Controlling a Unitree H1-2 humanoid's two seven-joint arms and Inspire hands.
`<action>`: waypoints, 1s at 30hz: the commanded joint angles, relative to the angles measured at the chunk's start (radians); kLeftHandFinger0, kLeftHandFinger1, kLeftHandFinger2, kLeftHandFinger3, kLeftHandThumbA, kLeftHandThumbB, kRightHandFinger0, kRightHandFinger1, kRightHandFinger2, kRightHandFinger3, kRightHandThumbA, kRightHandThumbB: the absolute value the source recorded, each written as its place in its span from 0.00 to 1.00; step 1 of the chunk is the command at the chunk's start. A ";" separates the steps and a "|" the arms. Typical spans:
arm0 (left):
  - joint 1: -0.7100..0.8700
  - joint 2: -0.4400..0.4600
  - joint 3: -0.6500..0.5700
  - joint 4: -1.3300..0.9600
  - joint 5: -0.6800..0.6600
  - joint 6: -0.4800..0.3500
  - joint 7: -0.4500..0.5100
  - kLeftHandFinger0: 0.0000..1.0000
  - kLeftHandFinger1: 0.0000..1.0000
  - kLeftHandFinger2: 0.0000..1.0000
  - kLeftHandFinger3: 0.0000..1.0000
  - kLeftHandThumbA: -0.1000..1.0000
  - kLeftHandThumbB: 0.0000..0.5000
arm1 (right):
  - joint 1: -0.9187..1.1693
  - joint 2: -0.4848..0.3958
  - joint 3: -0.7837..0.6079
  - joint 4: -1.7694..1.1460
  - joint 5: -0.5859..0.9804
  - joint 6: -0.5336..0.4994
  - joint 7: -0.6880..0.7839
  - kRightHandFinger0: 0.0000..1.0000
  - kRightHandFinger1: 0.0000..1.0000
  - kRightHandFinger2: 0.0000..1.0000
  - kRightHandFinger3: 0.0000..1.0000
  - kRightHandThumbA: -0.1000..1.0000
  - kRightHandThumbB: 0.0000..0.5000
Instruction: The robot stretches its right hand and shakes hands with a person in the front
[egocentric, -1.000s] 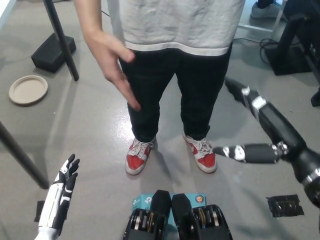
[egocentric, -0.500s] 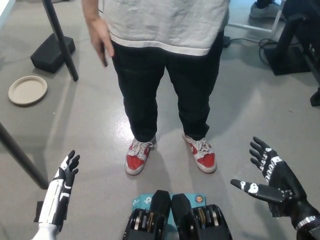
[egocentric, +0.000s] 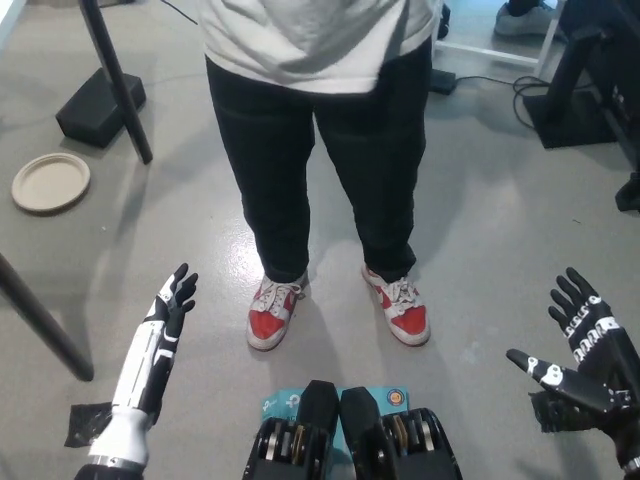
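The person (egocentric: 320, 150) stands square in front of you, seen from the shirt hem down, with neither of their hands in view. Take the red-and-white shoes (egocentric: 340, 305) as your landmark: the person rises straight above them, legs upright.

Your black right hand (egocentric: 585, 360) sits low and well to the right of the shoes, about level with them, fingers spread and holding nothing. From it, the person lies up and to the left in the picture, so any reach would have to go forward and inward. Your white left hand (egocentric: 170, 305) rests left of the shoes, nearer to them than the right hand is, fingers extended and empty.

With no hand offered to meet, I'd judge the handshake is either finished or not yet set up; the picture alone doesn't settle which.

Count: one person in front of you, two red-and-white shoes, two robot hands. Farther out, left of and beyond the shoes, one paper plate (egocentric: 50, 182) lies on the floor (egocentric: 480, 230), beside one dark slanted pole (egocentric: 115, 80) and one black block (egocentric: 98, 105).
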 joint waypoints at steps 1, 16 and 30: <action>-0.010 0.021 -0.005 0.004 -0.002 -0.037 -0.010 1.00 1.00 1.00 1.00 1.00 0.32 | -0.007 -0.011 0.012 -0.008 0.032 -0.078 -0.015 1.00 1.00 1.00 1.00 1.00 0.47; 0.027 0.032 0.014 -0.024 -0.002 -0.020 0.005 1.00 1.00 1.00 1.00 1.00 0.29 | -0.020 -0.048 0.104 0.016 -0.062 -0.102 -0.046 1.00 1.00 1.00 1.00 1.00 0.44; 0.064 0.030 0.021 -0.042 -0.017 -0.012 0.001 1.00 1.00 1.00 1.00 1.00 0.28 | -0.010 -0.064 0.138 0.027 -0.060 -0.098 -0.044 1.00 1.00 1.00 1.00 1.00 0.37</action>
